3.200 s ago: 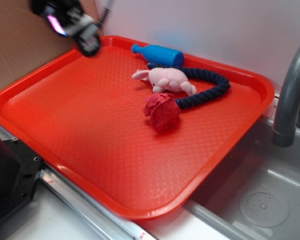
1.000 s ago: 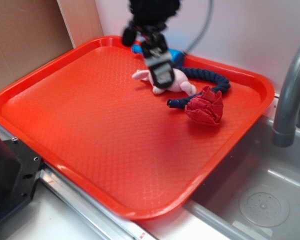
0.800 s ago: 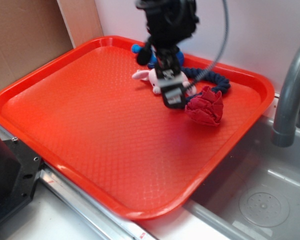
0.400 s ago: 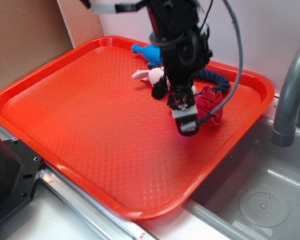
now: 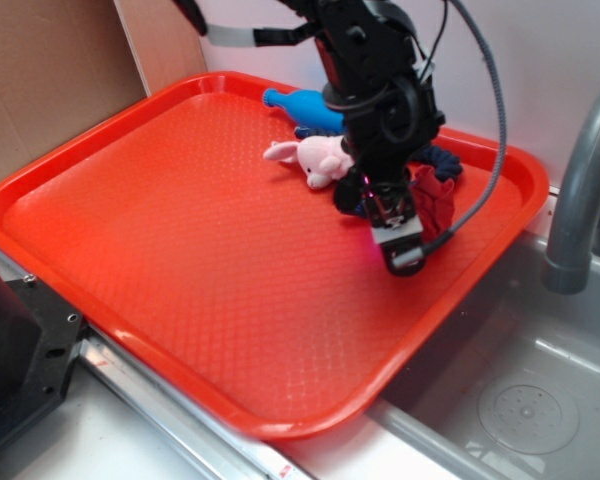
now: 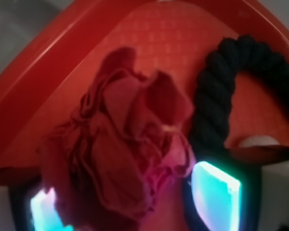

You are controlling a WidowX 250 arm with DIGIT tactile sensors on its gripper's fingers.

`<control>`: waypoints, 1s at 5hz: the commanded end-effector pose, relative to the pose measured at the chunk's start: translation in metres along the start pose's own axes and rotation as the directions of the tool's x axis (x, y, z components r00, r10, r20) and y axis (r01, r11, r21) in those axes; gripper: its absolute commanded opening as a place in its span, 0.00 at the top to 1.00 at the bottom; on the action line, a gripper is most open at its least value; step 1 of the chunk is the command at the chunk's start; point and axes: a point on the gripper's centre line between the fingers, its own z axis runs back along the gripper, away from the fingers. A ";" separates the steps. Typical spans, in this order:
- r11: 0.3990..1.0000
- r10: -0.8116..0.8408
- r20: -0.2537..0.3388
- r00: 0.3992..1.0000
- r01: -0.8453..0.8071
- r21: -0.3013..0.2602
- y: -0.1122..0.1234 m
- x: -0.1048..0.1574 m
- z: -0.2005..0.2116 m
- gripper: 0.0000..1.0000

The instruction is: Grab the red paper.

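Note:
The red paper [image 5: 436, 203] is a crumpled dark red ball on the orange-red tray [image 5: 180, 250], near its right rim. My gripper [image 5: 401, 247] hangs over it and hides most of it in the exterior view. In the wrist view the red paper [image 6: 120, 149] fills the gap between my two lit fingers, one at the right [image 6: 214, 192] and one at the left, half covered by paper. The gripper [image 6: 130, 202] is open, its jaws standing wide on either side of the ball. Whether the fingers touch the paper cannot be told.
A pink plush toy [image 5: 320, 155] lies just left of my gripper, with a blue bottle [image 5: 305, 103] behind it. A dark blue rope [image 6: 216, 96] curls right beside the paper. The tray's right rim [image 5: 500, 245] is close, with a grey faucet [image 5: 580, 180] and sink [image 5: 520, 400] beyond.
The paper went from mid-tray to the right rim. My gripper came from the back left, passed over the plush toy, and now stands around the paper.

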 end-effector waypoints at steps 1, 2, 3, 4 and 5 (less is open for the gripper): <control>0.998 0.046 0.012 0.999 -0.046 -0.044 0.005 0.009 -0.007 1.00; 0.995 0.085 0.015 0.996 -0.084 -0.045 0.006 0.006 0.002 1.00; 0.989 0.140 0.051 0.989 -0.136 -0.063 0.009 0.000 0.025 1.00; 0.978 0.206 0.042 0.978 -0.205 -0.030 0.010 -0.024 0.074 1.00; 0.911 0.409 -0.037 0.912 -0.405 0.081 0.009 -0.067 0.135 1.00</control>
